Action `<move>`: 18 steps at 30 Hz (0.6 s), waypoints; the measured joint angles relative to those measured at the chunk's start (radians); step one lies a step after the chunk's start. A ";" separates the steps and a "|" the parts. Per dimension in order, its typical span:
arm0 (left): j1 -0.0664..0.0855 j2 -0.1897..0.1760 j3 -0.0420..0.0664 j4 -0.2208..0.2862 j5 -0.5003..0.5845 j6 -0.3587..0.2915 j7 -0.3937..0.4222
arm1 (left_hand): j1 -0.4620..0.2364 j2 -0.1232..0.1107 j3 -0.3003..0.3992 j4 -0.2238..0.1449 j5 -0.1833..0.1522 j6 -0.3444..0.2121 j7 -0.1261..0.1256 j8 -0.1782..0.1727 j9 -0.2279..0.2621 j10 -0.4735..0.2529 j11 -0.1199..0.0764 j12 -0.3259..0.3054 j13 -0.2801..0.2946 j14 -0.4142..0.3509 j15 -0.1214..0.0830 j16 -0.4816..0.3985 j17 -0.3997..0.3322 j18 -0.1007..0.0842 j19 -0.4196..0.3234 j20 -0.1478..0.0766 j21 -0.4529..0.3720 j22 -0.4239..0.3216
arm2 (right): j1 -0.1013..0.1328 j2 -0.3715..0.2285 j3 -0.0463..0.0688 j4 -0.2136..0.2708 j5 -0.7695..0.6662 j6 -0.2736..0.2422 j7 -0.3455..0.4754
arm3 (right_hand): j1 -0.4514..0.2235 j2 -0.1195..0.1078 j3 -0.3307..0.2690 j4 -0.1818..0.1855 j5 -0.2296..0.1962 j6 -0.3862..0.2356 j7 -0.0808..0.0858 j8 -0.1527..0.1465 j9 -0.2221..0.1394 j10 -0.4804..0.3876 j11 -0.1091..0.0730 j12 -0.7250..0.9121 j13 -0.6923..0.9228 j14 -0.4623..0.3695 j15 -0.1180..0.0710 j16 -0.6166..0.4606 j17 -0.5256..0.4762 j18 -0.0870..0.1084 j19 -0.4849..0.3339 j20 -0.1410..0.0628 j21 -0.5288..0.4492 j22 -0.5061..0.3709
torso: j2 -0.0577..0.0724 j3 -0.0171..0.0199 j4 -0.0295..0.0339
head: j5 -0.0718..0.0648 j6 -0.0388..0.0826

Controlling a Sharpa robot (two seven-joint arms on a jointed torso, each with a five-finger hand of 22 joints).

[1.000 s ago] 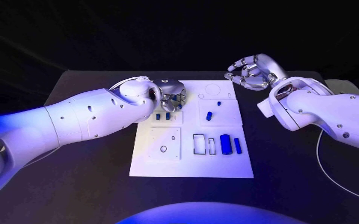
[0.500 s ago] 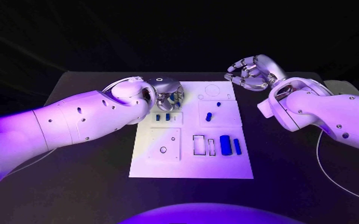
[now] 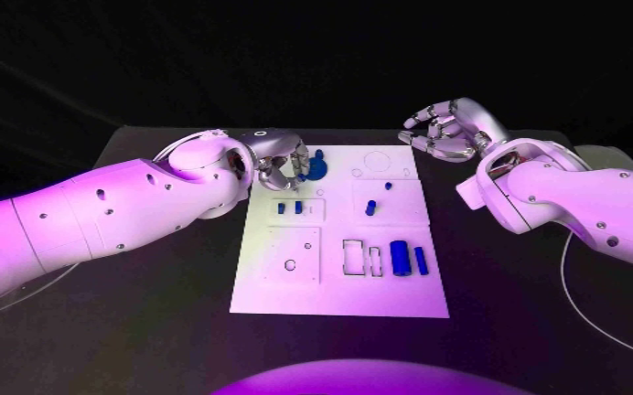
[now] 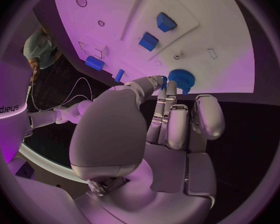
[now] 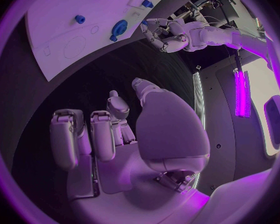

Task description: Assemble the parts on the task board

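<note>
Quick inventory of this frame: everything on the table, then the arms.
Table: one, black, under everything.
Task board: one, white, mid-table.
Gear: one, blue, lying beside the left robot hand's fingertips on the board's far left part.
Small parts: several, blue, in the board's middle row.
Long parts: two, blue, upright side by side near the board's right edge.
Left robot hand: silver, pinches a small blue part.
Right robot hand: silver, raised beyond the board's far right corner, holds nothing.

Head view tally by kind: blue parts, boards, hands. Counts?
Blue toothed gear, lying on the board: 1
Other small blue parts on board: 6
White task board: 1
Silver hands, including right hand: 2
Total: 10
</note>
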 measured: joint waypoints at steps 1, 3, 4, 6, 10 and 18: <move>0.000 -0.003 0.000 0.000 0.002 0.001 -0.001 | 0.000 0.000 0.000 0.000 0.000 0.000 0.000 0.000 0.000 0.000 0.000 0.000 0.000 0.000 0.000 0.000 0.000 0.000 0.000 0.000 0.000 0.000 | 0.000 0.000 0.000 0.000 0.000 0.000 0.000 | 0.000 0.000 0.000 0.000 0.000 0.000 0.000 0.000 0.000 0.000 0.000 0.000 0.000 0.000 0.000 0.000 0.000 0.000 0.000 0.000 0.000 0.000 | 0.000 0.0000 0.0005 | 0.001 0.000; 0.000 -0.009 0.000 -0.001 0.006 0.005 -0.005 | 0.000 0.000 0.000 0.000 0.000 0.000 0.000 0.000 0.000 0.000 0.000 0.000 0.000 0.000 0.000 0.000 0.000 0.000 0.000 0.000 0.000 0.000 | 0.000 0.000 0.000 -0.001 0.000 0.000 0.000 | 0.000 0.000 0.000 0.000 0.000 0.000 0.000 0.000 0.000 0.000 0.000 0.000 0.000 0.000 0.000 0.000 0.000 0.000 0.000 0.000 0.000 0.000 | 0.000 -0.0001 0.0010 | 0.001 -0.001; 0.000 -0.010 0.000 -0.002 0.008 0.007 -0.006 | 0.000 0.000 0.000 0.000 0.000 0.000 0.000 0.000 0.000 0.000 0.000 0.000 0.000 0.000 0.000 0.000 0.000 0.000 0.000 0.000 0.000 0.000 | 0.000 0.000 0.000 -0.001 0.000 0.000 0.000 | 0.000 0.000 0.000 0.000 0.000 0.000 0.000 0.000 0.000 0.000 0.000 0.000 0.000 0.000 0.000 0.000 0.000 0.000 0.000 0.000 0.000 0.001 | 0.000 -0.0003 0.0013 | 0.001 -0.001; 0.000 -0.012 0.000 -0.006 0.011 0.011 -0.008 | -0.003 0.003 0.000 0.000 0.000 0.000 0.000 0.000 0.000 0.000 0.000 0.000 0.000 0.000 0.000 0.000 0.000 0.000 0.000 0.000 0.000 0.000 | 0.000 0.000 0.000 -0.001 0.000 0.000 0.000 | 0.000 0.000 0.000 0.000 0.000 0.000 0.000 0.000 0.000 0.000 0.000 0.000 0.000 0.000 0.000 0.000 0.000 0.000 0.000 0.000 0.000 0.001 | 0.000 -0.0005 0.0013 | 0.001 -0.001; -0.001 -0.013 0.000 -0.014 0.017 0.022 -0.013 | -0.004 0.004 0.000 0.000 0.000 0.000 0.000 -0.001 0.000 0.000 0.000 0.000 0.000 0.000 0.000 0.000 0.000 0.000 0.000 0.000 0.000 0.001 | 0.000 0.001 0.000 -0.001 0.000 0.000 0.000 | 0.000 0.000 0.000 0.000 0.000 0.000 0.000 0.000 0.000 0.000 0.000 0.000 0.000 0.000 0.000 0.000 0.000 0.000 0.000 0.000 0.000 0.001 | 0.001 -0.0005 0.0007 | 0.004 -0.002; -0.001 -0.009 -0.002 -0.032 0.023 0.040 -0.020 | -0.008 0.000 0.000 0.000 0.000 0.003 -0.004 -0.002 0.000 0.000 0.000 0.000 0.000 0.000 0.000 0.000 -0.002 0.000 0.000 0.000 0.000 0.001 | -0.001 0.001 0.000 -0.001 0.000 0.000 0.000 | 0.000 0.000 0.000 0.000 0.000 0.000 0.000 0.000 0.000 0.000 0.000 0.000 0.000 0.000 0.000 0.000 0.000 0.000 0.000 0.000 0.000 0.001 | 0.002 0.0001 -0.0010 | 0.006 -0.004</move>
